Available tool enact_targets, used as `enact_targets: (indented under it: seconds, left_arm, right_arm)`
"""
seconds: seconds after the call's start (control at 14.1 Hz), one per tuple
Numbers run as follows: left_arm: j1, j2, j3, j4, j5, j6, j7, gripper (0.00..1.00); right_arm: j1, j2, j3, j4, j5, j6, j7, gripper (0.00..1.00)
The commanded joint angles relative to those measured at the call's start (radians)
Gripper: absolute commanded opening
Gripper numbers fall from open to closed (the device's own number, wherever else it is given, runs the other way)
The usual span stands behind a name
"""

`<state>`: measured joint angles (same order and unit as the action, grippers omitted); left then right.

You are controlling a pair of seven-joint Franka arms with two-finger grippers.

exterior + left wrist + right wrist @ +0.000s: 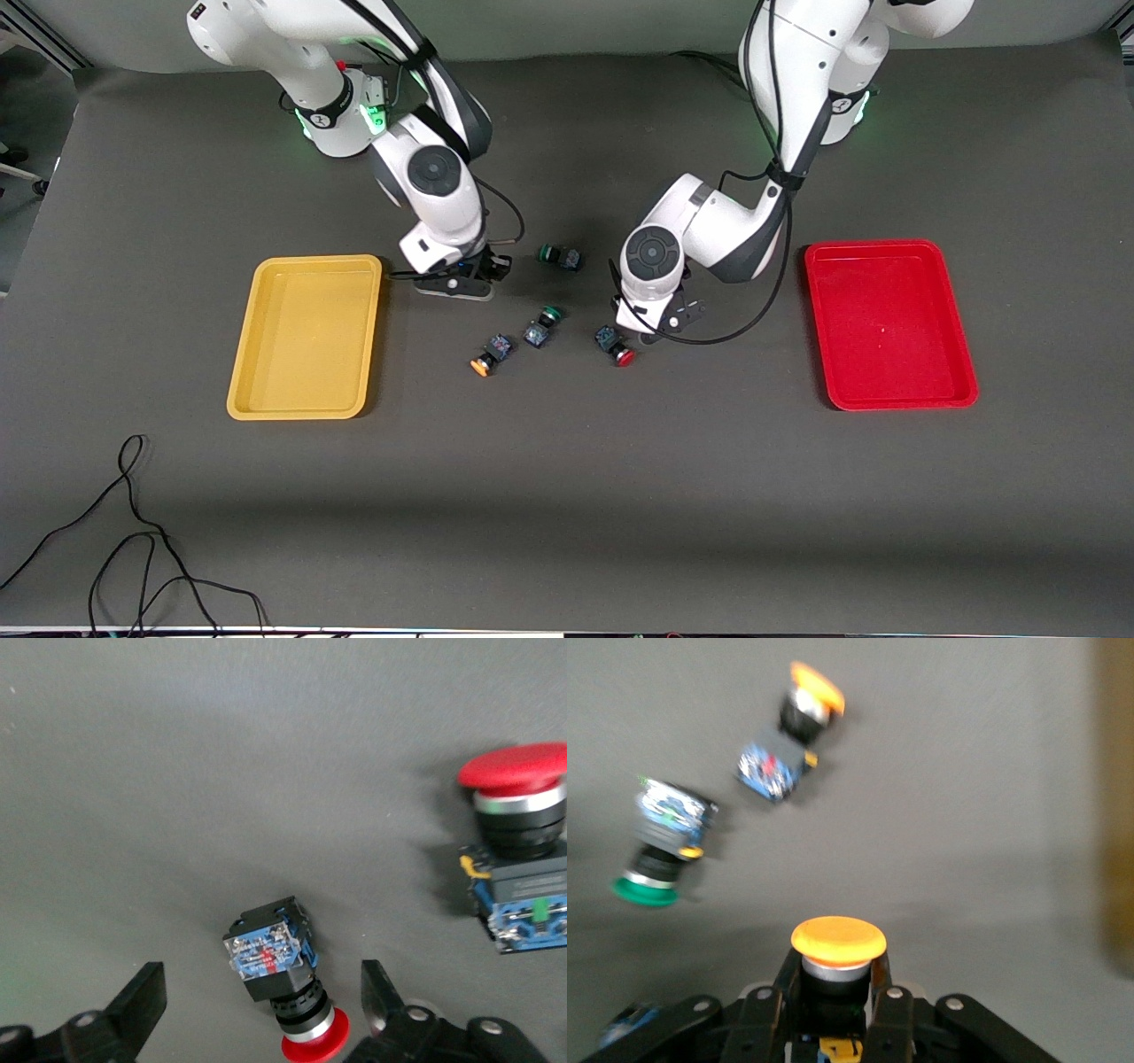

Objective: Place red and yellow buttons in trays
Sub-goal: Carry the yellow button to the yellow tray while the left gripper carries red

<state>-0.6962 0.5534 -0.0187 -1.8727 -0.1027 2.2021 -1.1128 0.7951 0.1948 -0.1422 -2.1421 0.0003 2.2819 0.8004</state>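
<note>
**Right gripper clamped on a yellow button; left gripper open over a red one**

Yellow tray (306, 337): at the right arm's end of the table, nothing in it. Beside its corner farthest from the front camera sits the right gripper (462, 282).

Right gripper: clear of the cloth, fingers (772, 1014) closed on a yellow button (837, 943), which stands cap up between them.

Second yellow button (490, 354): on its side, on the cloth nearer the front camera than the right gripper, well clear of it.

Green button (541, 326): on its side, just beside the second yellow button. Another green button (562, 257) lies apart, between the two grippers.

Left gripper (651, 330): low over the cloth, fingers (142, 1001) spread wide and gripping nothing. A red button (282, 979) lies on its side between them, touching neither, cap away from the front camera.

Second red button (518, 846): near the left gripper, outside its fingers, seen in the left wrist view and the front view.

Red tray (889, 323): at the left arm's end, nothing in it, well apart from the left gripper.
</note>
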Motion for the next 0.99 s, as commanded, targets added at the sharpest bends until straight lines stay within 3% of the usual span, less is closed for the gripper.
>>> enact_targets:
  seconds: [0.0, 0.14, 0.21, 0.28, 0.35, 0.57, 0.71, 0.85, 0.92]
  left_arm:
    - [-0.022, -0.033, 0.016, -0.084, -0.011, 0.076, -0.022, 0.92]
    - [-0.02, -0.038, 0.014, -0.126, -0.011, 0.137, -0.022, 0.77]
    - [-0.02, -0.036, 0.013, -0.126, -0.012, 0.14, -0.022, 0.54]
    - [-0.02, -0.036, 0.013, -0.126, -0.012, 0.142, -0.022, 0.22]
    - [-0.02, -0.041, 0.013, -0.125, -0.012, 0.134, -0.024, 0.0]
    - [-0.013, -0.095, 0.013, -0.117, -0.012, 0.07, -0.022, 0.0]
    - [0.018, -0.154, 0.017, -0.089, -0.009, -0.061, -0.004, 0.0]
    - [0.076, -0.219, 0.02, -0.051, 0.003, -0.221, 0.077, 0.0]
    - [0.131, -0.252, 0.022, -0.034, 0.004, -0.302, 0.165, 0.0]
  right_arm:
    - [0.0, -0.072, -0.083, 0.103, 0.021, -0.181, -0.157, 0.27]
    - [0.001, -0.112, -0.198, 0.119, 0.047, -0.219, -0.348, 0.27]
    - [0.001, -0.13, -0.258, 0.113, 0.047, -0.222, -0.448, 0.27]
    - [0.001, -0.147, -0.33, 0.105, 0.047, -0.222, -0.551, 0.27]
    - [0.003, -0.155, -0.414, 0.094, 0.047, -0.22, -0.664, 0.27]
    - [0.001, -0.149, -0.612, 0.041, 0.049, -0.159, -0.933, 0.27]
    - [0.0, -0.131, -0.658, -0.075, 0.049, -0.006, -0.989, 0.27]
    - [-0.031, -0.065, -0.662, -0.18, 0.055, 0.186, -1.024, 0.27]
    - [-0.045, -0.02, -0.662, -0.189, 0.11, 0.211, -1.074, 0.27]
